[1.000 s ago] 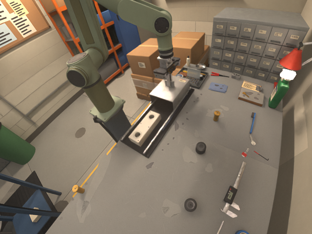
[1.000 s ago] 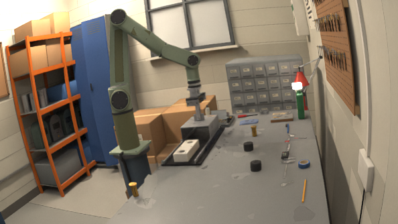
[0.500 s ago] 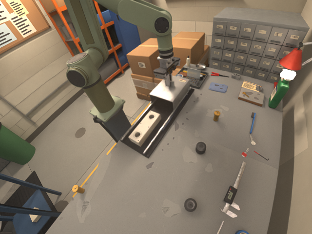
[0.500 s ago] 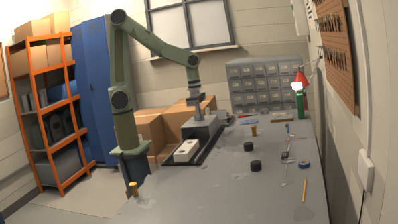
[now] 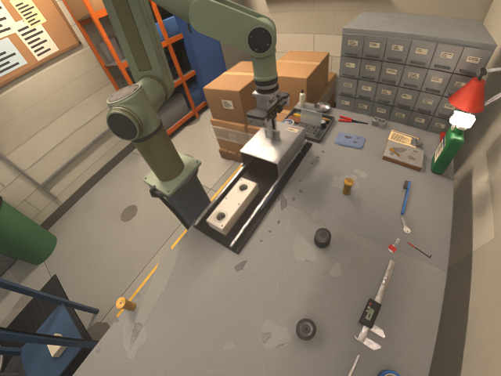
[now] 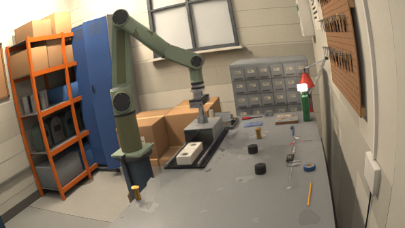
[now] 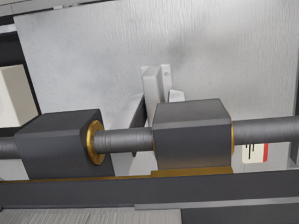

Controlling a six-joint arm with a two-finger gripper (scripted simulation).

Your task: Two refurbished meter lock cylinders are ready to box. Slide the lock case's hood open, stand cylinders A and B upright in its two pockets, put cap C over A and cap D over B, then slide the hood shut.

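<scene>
The hood's small upright handle [image 5: 274, 133] stands on top of the grey metal hood [image 5: 273, 147]. The hood sits at the far end of the lock case's black rails. The white pocket block [image 5: 232, 200] lies uncovered, its two round pockets empty. One brass cylinder [image 5: 347, 186] stands upright on the bench right of the case. The other brass cylinder [image 5: 126, 303] stands upright at the bench's left edge. Two dark round caps [image 5: 322, 237] [image 5: 305, 328] sit on the bench nearer the front. My gripper [image 5: 270, 130] is at the handle, its fingers open and holding nothing.
Cardboard boxes [image 5: 243, 91] and a parts tray [image 5: 311, 120] stand just behind the hood. A drawer cabinet [image 5: 408, 69] lines the back wall. A caliper [image 5: 374, 307], brush [image 5: 405, 197], key and green bottle [image 5: 447, 147] lie on the right side of the bench.
</scene>
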